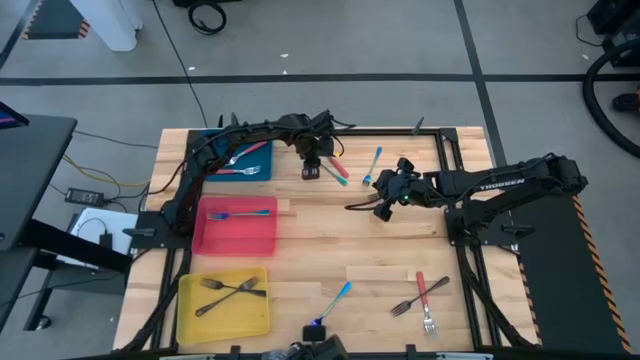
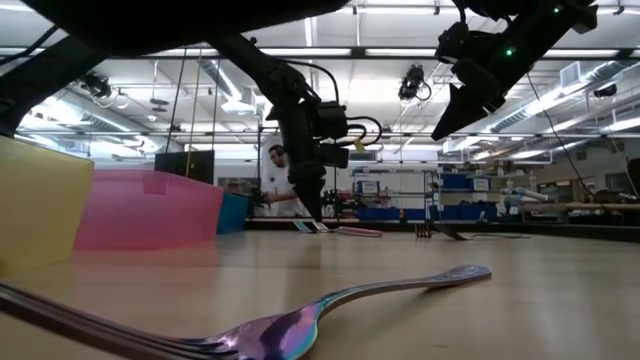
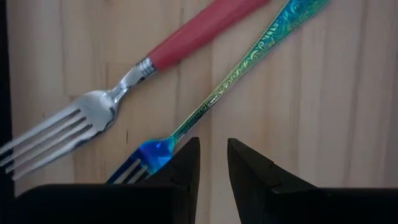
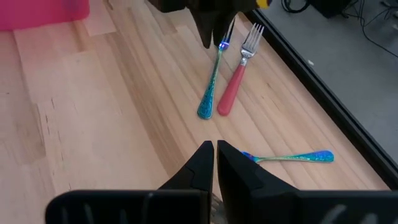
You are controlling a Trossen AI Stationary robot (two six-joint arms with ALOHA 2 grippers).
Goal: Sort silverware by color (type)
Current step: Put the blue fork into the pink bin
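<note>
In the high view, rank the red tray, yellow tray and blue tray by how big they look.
1. Yellow tray: looks biggest.
2. Red tray.
3. Blue tray: looks smallest, but the left arm covers part of it.

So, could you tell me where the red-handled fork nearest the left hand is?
In the high view, the red-handled fork lies at the table's far middle, next to a blue iridescent fork just beside the left hand.

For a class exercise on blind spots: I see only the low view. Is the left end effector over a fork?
Observer: Yes. The left wrist view shows the left end effector open at the head of a blue fork, beside a red fork.
Operator: What's in the yellow tray?
Observer: From above, two dark forks, crossed.
Operator: And the right end effector?
Observer: Shut, over a dark fork near the table's middle.
</note>
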